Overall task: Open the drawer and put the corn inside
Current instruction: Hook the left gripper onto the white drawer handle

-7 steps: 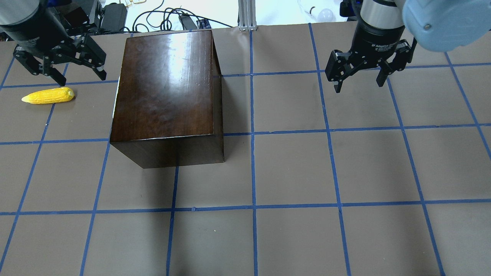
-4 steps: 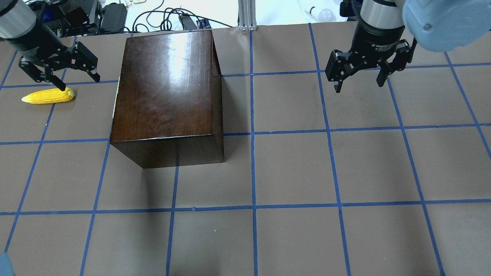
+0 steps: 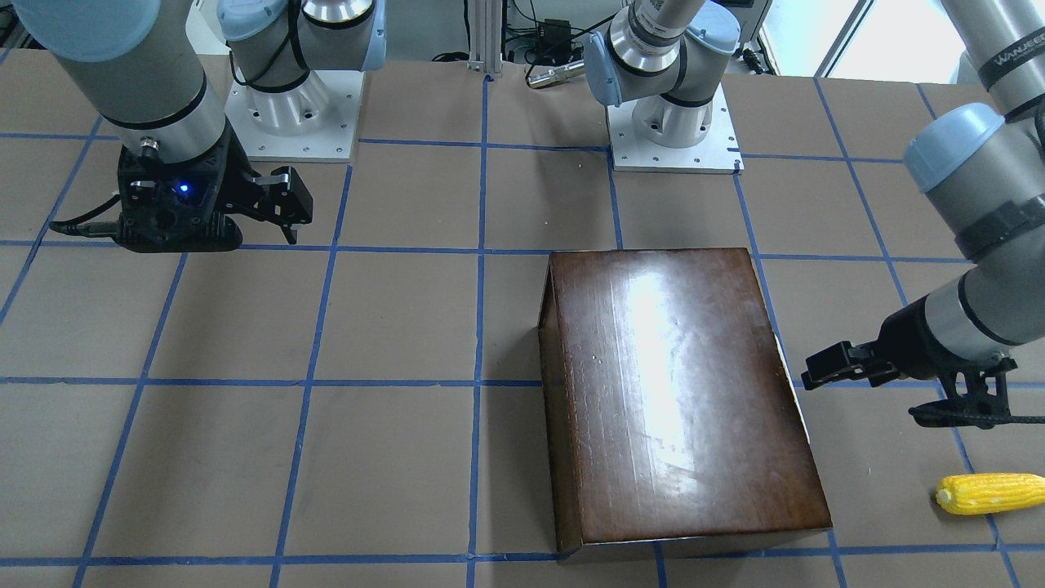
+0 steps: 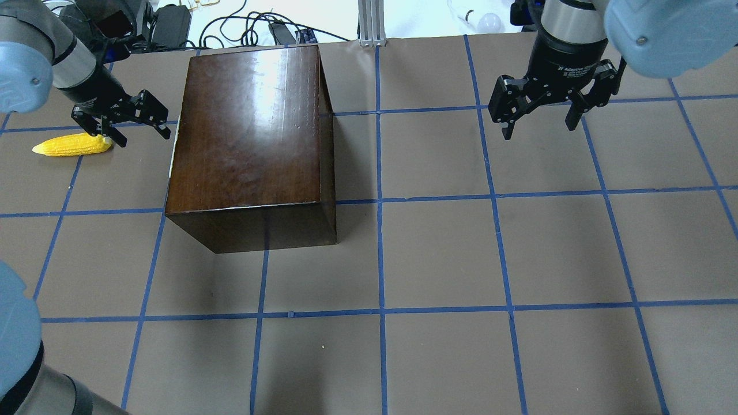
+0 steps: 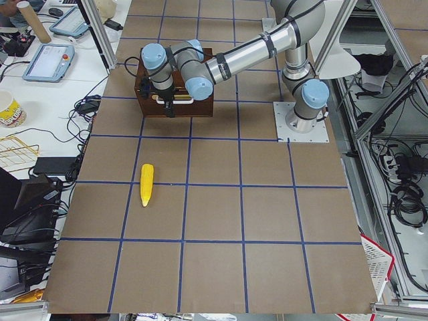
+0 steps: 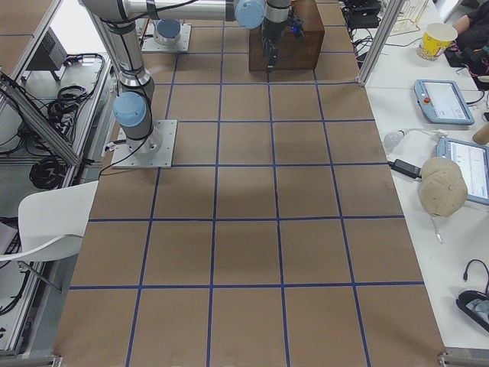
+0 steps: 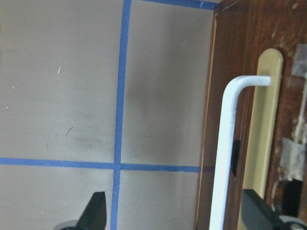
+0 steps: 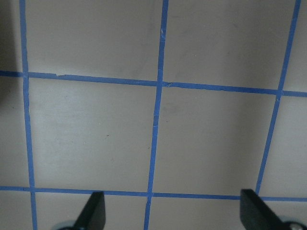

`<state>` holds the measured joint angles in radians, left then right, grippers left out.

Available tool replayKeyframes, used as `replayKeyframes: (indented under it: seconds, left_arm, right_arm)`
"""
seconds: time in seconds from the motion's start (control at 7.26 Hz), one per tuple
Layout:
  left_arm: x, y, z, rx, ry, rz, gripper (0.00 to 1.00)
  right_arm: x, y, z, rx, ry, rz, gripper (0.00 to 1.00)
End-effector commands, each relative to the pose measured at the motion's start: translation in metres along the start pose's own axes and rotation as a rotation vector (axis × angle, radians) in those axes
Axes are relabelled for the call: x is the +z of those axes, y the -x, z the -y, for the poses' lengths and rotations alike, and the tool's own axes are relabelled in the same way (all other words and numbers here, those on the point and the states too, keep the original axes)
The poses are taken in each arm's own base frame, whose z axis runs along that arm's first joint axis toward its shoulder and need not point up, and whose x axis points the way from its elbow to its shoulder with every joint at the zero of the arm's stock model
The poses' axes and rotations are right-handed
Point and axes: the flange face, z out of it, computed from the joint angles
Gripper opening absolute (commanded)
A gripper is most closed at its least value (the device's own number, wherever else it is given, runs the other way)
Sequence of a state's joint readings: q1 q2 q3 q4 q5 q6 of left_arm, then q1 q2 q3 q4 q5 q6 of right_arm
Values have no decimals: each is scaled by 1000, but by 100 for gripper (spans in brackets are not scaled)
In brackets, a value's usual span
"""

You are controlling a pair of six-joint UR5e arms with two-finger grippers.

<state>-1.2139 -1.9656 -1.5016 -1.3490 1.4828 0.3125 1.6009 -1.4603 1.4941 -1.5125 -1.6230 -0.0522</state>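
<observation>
The dark-brown cabinet [image 4: 248,138] stands left of the table's middle and also shows in the front view [image 3: 678,392]. Its drawer is shut. The chipped drawer front [image 7: 290,120] with a white bar handle [image 7: 226,153] faces my left gripper. The left gripper [image 4: 144,138] is open, pointing down and close to that face. In the left wrist view [image 7: 176,213] the handle lies between its fingertips. The yellow corn [image 4: 72,144] lies on the table just behind that gripper and also shows in the front view [image 3: 992,493]. My right gripper [image 4: 539,131] is open and empty, hanging over bare table.
The table is brown paper with a blue tape grid [image 4: 380,259]. Cables and power bricks [image 4: 173,26], a metal post [image 4: 372,23] and a light bulb [image 4: 490,23] lie beyond the far edge. The arm bases [image 3: 673,122] stand at the robot's side.
My left gripper has come down and moved right, from above the corn to the cabinet's left face, still pointing down. The right arm, corn and cabinet have not moved.
</observation>
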Motion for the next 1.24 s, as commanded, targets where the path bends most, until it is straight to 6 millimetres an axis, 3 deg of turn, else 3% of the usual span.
replayKeyframes:
  seconds: [0.0, 0.14, 0.55, 1.1]
  left_arm:
    - [12, 13, 5, 29, -14, -75, 100]
    - [14, 19, 5, 19, -11, -86, 100]
    - [12, 13, 7, 34, -28, -150, 100]
    - [28, 13, 2, 65, 6, -167, 100]
  right_arm:
    - [0, -1, 0, 1, 0, 0, 100]
    - [0, -1, 0, 1, 0, 0, 100]
    - [0, -1, 0, 1, 0, 0, 100]
    - [0, 0, 0, -1, 0, 0, 100]
